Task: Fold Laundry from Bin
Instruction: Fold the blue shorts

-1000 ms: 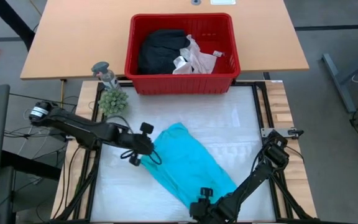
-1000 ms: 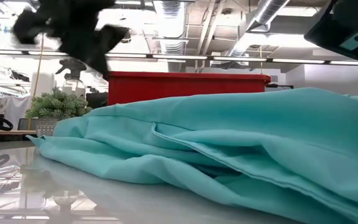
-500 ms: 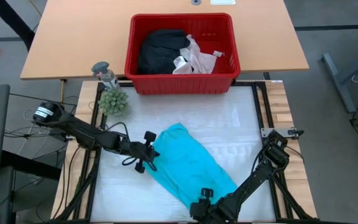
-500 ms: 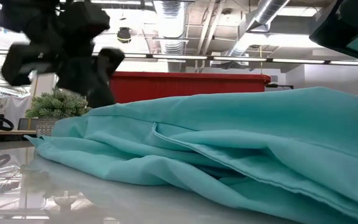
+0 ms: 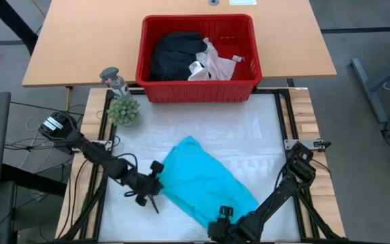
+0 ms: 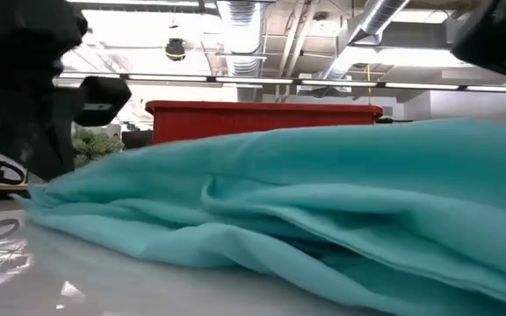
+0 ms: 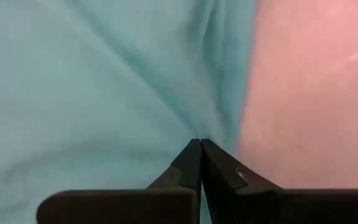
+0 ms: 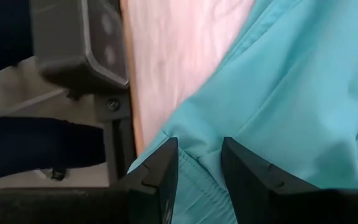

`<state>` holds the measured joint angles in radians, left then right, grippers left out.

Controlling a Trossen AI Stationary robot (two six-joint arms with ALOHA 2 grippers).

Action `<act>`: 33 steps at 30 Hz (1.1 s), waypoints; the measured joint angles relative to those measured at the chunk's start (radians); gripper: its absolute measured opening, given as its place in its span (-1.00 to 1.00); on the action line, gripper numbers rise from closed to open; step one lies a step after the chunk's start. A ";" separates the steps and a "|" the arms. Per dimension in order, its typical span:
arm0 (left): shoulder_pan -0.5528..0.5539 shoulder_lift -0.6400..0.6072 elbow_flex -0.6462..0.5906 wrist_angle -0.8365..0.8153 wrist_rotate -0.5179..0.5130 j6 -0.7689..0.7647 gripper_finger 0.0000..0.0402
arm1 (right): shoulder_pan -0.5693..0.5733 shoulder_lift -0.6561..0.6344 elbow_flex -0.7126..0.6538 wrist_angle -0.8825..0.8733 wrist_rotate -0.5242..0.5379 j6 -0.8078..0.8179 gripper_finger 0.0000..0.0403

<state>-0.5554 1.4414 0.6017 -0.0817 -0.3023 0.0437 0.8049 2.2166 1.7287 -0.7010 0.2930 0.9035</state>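
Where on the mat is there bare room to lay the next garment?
Bare white mat lies between the red bin and the teal garment, widest toward the right rail. It is crowded by the garment's left edge, at the left gripper, and at its near corner, at the right gripper.
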 joint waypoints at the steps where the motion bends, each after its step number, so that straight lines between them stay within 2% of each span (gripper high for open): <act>1: -0.009 0.000 -0.004 -0.017 -0.025 -0.011 -1.00 | 0.004 0.000 0.000 -0.002 -0.009 0.008 -0.27; 13: -0.025 -0.012 0.022 -0.059 -0.151 -0.051 -1.00 | 0.053 0.000 0.000 -0.004 -0.053 0.066 -0.27; 17: -0.030 -0.036 0.059 0.034 -0.202 -0.007 -1.00 | 0.055 0.000 0.000 -0.003 -0.062 0.066 -0.27; 21: -0.028 -0.035 0.060 0.226 -0.106 0.075 -1.00 | 0.052 0.000 0.000 -0.027 -0.062 0.049 -0.27; 23: -0.013 -0.011 0.061 0.285 -0.089 0.139 -1.00 | 0.053 0.000 0.000 -0.060 -0.061 0.041 -0.27; 25: 0.022 0.022 0.060 0.312 -0.083 0.173 -1.00 | 0.053 0.000 0.000 -0.099 -0.061 0.042 -0.27; 29: 0.117 0.106 0.060 0.345 0.057 0.207 -1.00 | 0.053 0.000 0.000 -0.120 -0.061 0.042 -0.27; 33: 0.204 0.196 0.060 0.352 0.141 0.205 -1.00 | 0.053 0.000 0.000 -0.122 -0.061 0.064 -0.27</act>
<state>-0.3513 1.6375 0.6620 0.2700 -0.1612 0.2492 0.8577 2.2162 1.7290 -0.8227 0.2319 0.9677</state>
